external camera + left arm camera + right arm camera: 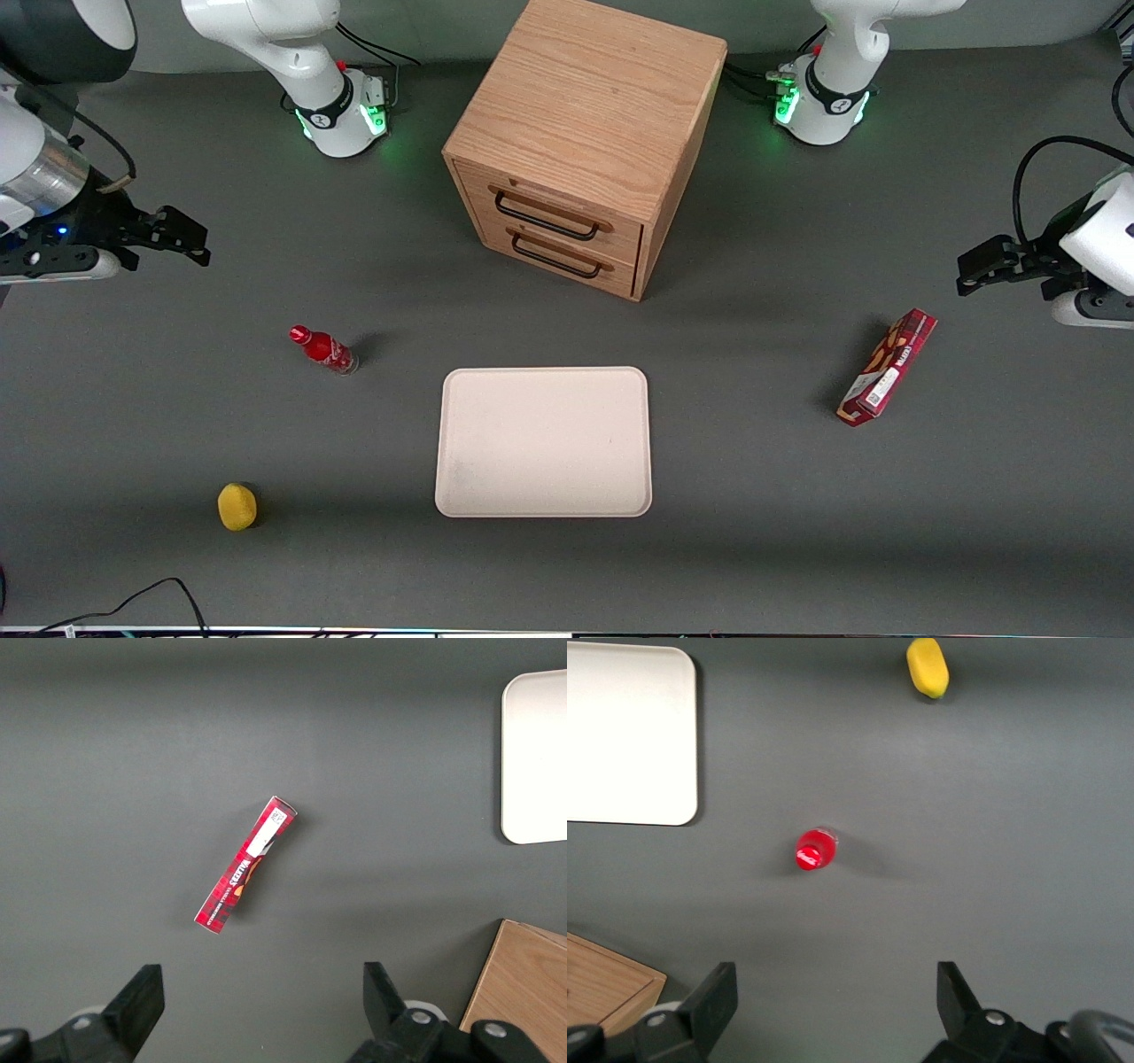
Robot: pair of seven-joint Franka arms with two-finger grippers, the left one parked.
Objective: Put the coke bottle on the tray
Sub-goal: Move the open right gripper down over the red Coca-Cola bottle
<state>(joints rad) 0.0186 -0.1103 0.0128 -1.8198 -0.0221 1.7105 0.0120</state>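
Coke bottle [323, 349] stands upright on the grey bench [753, 532], free of any grip, a little apart from the cream-white tray [543, 441] and toward the working arm's end of the bench; seen from the right wrist its red cap [810, 855] faces straight up at the camera, so the tool [182, 239] hangs high over it, a fair place from which to descend. That tool holds nothing, its two fingers [713, 1001] spread wide. Nothing lies on the tray, so the placing is not yet begun. A yellow lemon [236, 506] lies nearer the front camera than the bottle, and the wooden two-drawer cabinet [580, 142] stands farther from it than the tray. The red snack box [888, 367] lies toward the parked arm's end
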